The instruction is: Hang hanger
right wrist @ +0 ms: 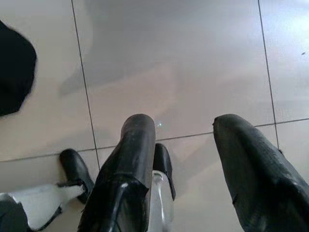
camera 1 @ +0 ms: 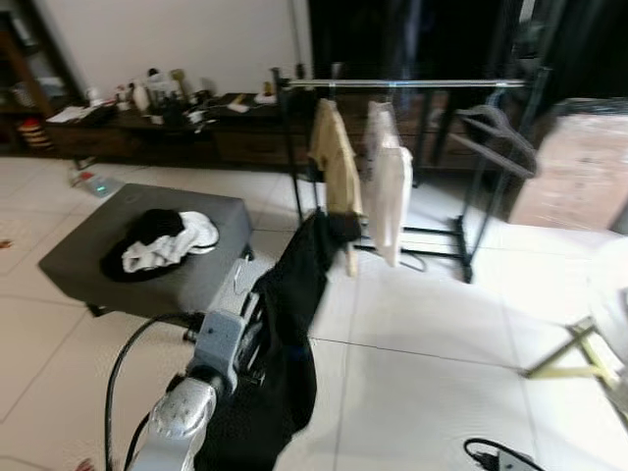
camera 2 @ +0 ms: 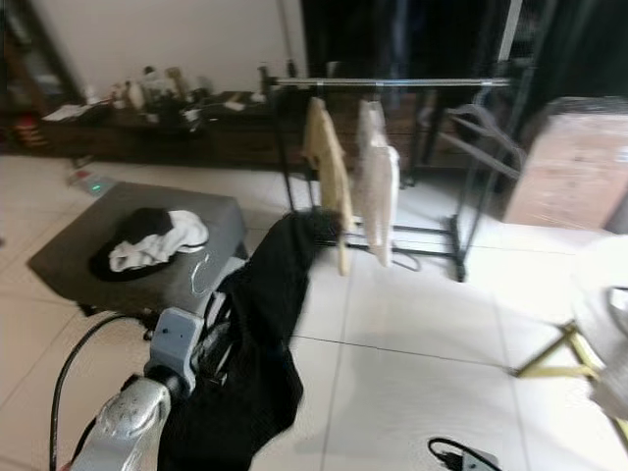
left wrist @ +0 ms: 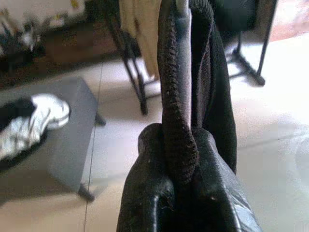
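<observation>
The hanger (left wrist: 182, 6) is mostly hidden: just a long grey length of it shows between the folds of the black garment (camera 1: 285, 324) in the left wrist view. The garment hangs on it, long and dark, low in the head view at about 6 o'clock. The left gripper (left wrist: 176, 145) holds it up, and its two black fingers (left wrist: 149, 188) are pressed together, pinching a thick fold of the black cloth. The silver left arm (camera 1: 186, 412) reaches up from the bottom edge at about 7 o'clock.

Beyond the garment, at about 12 o'clock, stands a clothes rack (camera 1: 412, 84) with a shiny top bar. A tan shirt (camera 1: 336, 167) and a white shirt (camera 1: 388, 182) hang from the bar, side by side. An empty dark hanger (camera 1: 496, 132) hangs further along, toward 1 o'clock.

At about 9 o'clock there is a grey ottoman (camera 1: 147, 250) with a heap of black and white clothes (camera 1: 162, 240) on top. Behind it, at 11 o'clock, a long dark cabinet (camera 1: 147, 132) holds many small bottles and things.

The right gripper (right wrist: 186, 159) points down at the pale tiled floor (right wrist: 174, 63), and its fingers are spread apart with nothing between them. A yellow folding stand (camera 1: 574, 353) sits at about 4 o'clock.
</observation>
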Tool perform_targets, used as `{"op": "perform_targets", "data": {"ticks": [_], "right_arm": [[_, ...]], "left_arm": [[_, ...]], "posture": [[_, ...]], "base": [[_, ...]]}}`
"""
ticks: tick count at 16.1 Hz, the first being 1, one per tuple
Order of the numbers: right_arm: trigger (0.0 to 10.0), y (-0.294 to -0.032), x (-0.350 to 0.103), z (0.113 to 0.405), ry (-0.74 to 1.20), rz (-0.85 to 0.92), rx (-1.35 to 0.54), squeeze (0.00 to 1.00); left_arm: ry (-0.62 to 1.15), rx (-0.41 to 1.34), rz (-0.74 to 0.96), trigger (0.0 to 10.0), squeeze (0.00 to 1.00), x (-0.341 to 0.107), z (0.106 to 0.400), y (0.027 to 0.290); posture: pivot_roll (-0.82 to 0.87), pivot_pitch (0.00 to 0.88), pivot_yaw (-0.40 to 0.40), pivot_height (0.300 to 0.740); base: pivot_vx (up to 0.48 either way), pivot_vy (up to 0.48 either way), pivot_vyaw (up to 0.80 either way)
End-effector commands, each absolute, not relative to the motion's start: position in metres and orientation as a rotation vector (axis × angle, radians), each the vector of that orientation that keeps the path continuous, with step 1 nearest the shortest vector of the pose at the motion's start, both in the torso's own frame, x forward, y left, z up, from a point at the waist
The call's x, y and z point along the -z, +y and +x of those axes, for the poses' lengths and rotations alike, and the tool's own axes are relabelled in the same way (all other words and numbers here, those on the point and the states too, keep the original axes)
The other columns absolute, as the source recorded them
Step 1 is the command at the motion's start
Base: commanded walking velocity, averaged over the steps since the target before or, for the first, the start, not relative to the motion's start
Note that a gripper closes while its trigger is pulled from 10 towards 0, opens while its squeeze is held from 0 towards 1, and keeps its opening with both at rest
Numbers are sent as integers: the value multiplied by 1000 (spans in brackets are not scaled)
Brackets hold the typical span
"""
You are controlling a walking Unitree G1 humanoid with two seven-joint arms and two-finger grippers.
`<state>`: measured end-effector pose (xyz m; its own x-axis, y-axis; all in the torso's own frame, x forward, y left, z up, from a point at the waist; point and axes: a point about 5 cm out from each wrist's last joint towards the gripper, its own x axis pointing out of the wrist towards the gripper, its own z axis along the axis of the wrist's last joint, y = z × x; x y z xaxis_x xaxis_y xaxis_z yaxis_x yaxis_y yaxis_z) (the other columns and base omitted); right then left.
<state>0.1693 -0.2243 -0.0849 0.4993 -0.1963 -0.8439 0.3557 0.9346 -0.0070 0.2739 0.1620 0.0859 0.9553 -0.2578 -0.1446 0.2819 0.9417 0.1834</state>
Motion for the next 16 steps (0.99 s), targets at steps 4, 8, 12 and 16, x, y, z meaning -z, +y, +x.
{"op": "perform_targets", "data": {"ticks": [4,8,12,16], "right_arm": [[10000,-218,88,165,1017,174,313,0],[10000,-217,90,163,1028,165,300,0],[10000,-216,90,162,1028,169,282,0],[10000,-215,91,160,1033,148,236,0]], "left_arm": [[124,300,214,10000,0,-85,268,160],[131,315,210,10000,0,-86,267,156],[133,305,207,10000,0,-87,268,154],[145,219,217,10000,0,-87,273,160]], "posture": [[-82,45,61,740],[-80,35,61,740],[-81,49,60,740],[-82,58,57,740]], "base": [[352,0,-200],[410,0,-800],[480,0,-400],[480,0,0]]}}
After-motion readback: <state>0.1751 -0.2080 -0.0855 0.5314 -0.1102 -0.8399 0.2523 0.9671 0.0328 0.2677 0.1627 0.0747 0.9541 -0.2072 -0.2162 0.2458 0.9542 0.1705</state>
